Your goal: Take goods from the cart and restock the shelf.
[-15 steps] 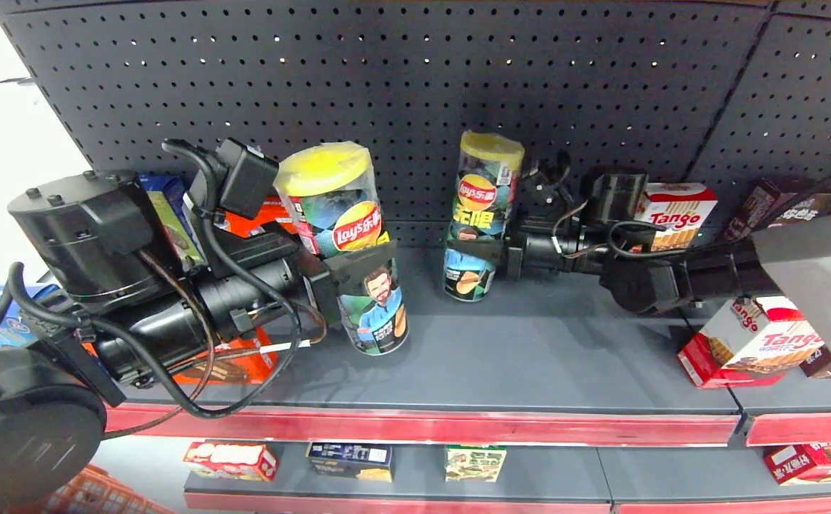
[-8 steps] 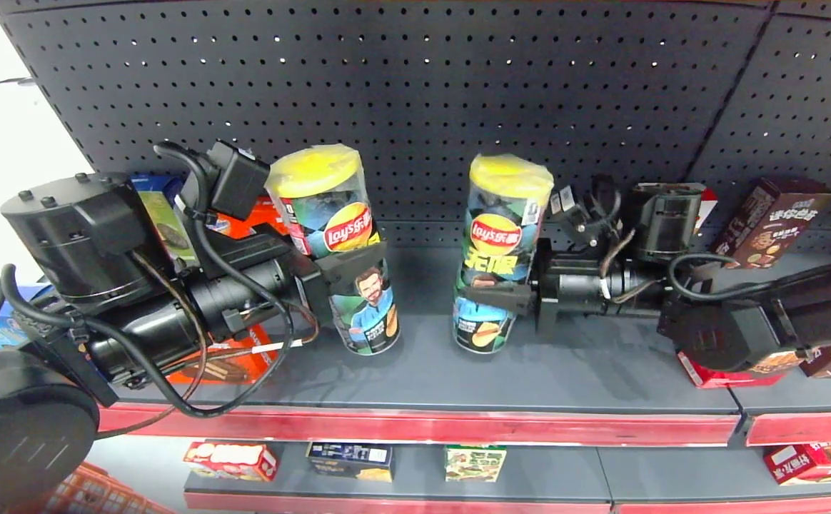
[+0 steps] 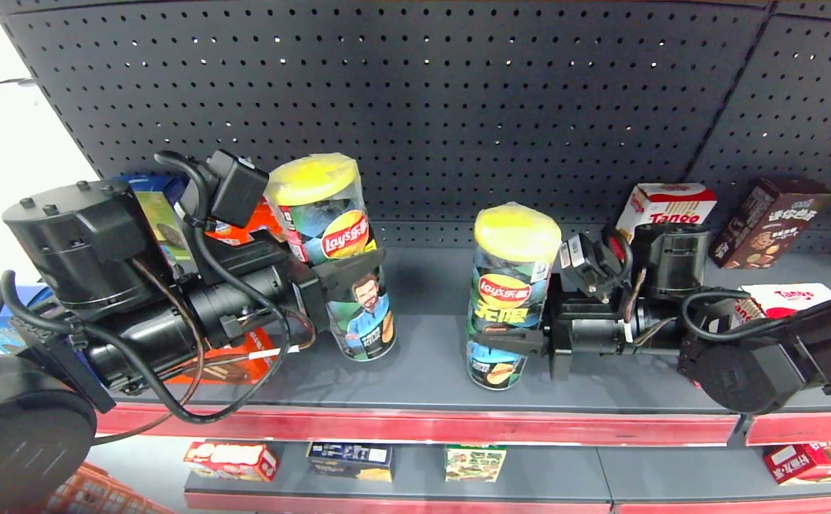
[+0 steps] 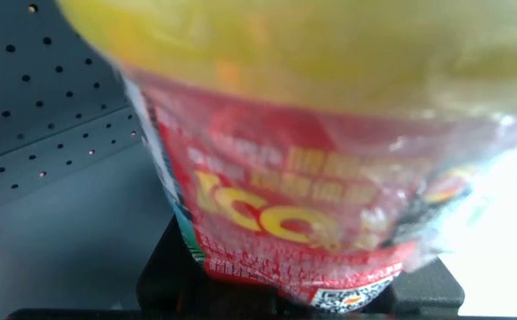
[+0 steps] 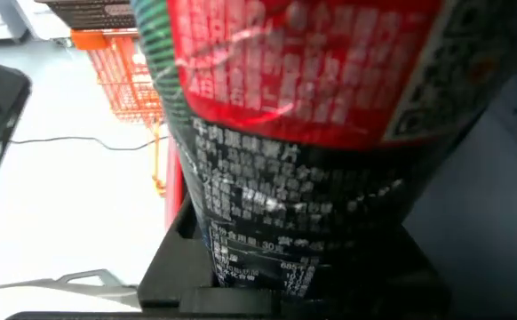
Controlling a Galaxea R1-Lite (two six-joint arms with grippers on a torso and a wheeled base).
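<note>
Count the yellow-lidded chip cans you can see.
2. One chip can is in the left gripper, at the shelf's left; the other in the right gripper, nearer the front edge. The arms may hide more.

Layout at the shelf (image 3: 422, 382), referenced to the left chip can (image 3: 337, 243): right chip can (image 3: 508, 293) to its right, nearer the front edge; wafer box (image 3: 665, 203) farther right, back by the pegboard (image 3: 458, 107).
</note>
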